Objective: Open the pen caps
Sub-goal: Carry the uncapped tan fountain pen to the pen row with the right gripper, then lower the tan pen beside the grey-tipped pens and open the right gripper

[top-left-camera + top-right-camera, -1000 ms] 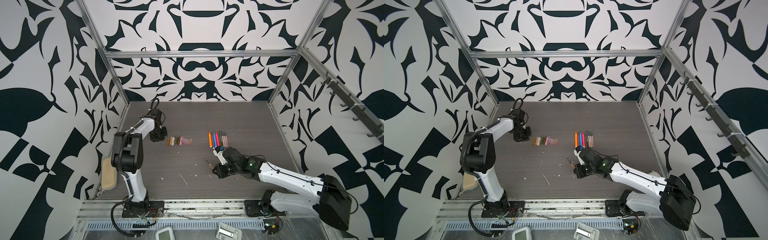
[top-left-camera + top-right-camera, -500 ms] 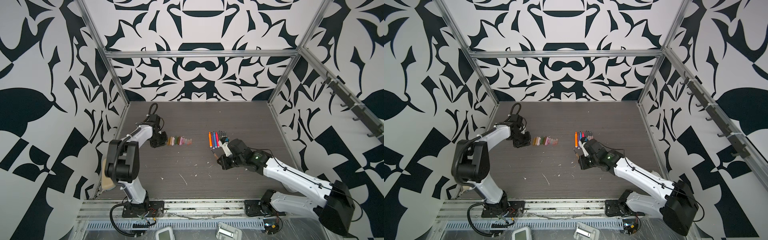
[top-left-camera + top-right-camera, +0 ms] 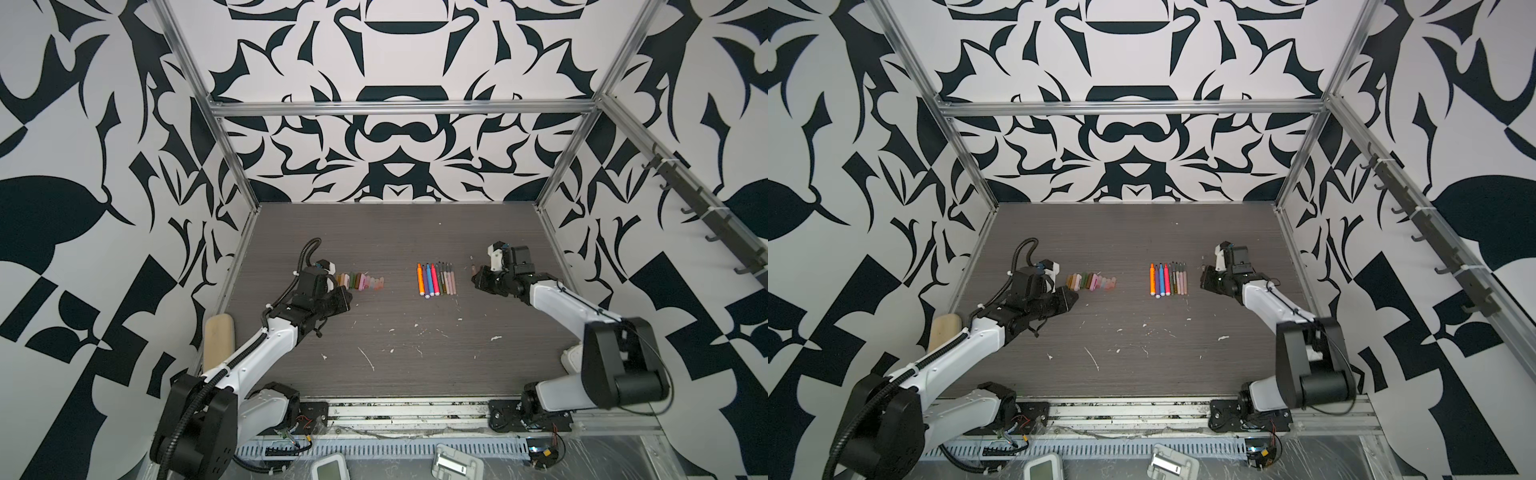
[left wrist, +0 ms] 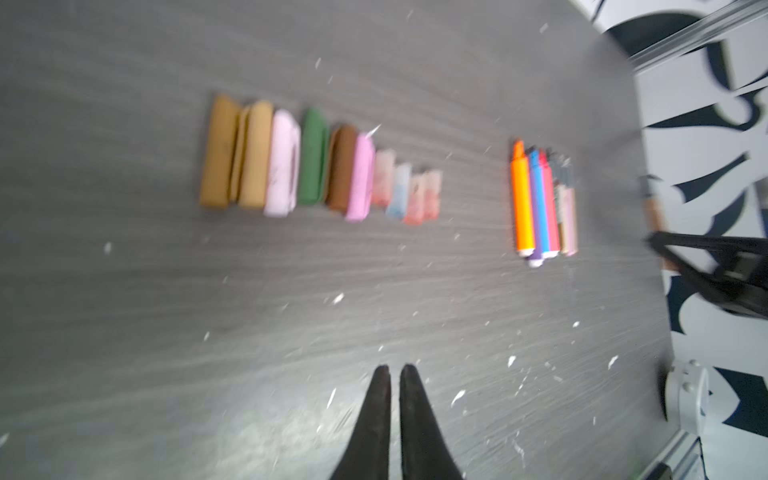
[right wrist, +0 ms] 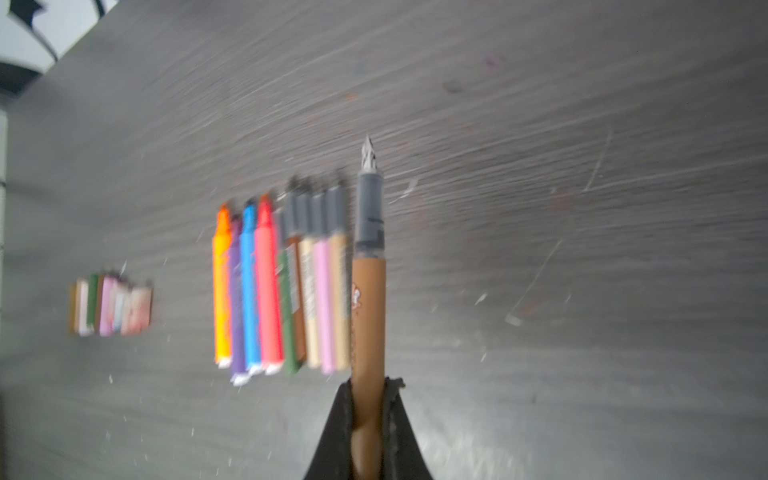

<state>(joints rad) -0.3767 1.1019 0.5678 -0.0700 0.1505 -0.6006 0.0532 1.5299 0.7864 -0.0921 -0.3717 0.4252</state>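
Seems a late uncapping step, with right gripper (image 5: 369,384) clamped on a bare-nibbed brown pen (image 5: 368,299) right of the pen row (image 3: 436,279) and left gripper (image 4: 395,368) pinched empty near the caps (image 3: 360,281) at left, calling next for laying it beside that row.

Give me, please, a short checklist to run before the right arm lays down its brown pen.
1. Right fingers clamp brown pen: ok.
2. Its cap off, nib bare: ok.
3. Nib undamaged: cannot tell, blurred.
4. Bare table beside pen row for it: ok.
5. Left fingers shut, empty, away from pen row: ok.
6. Cap row out of the right arm's path: ok.
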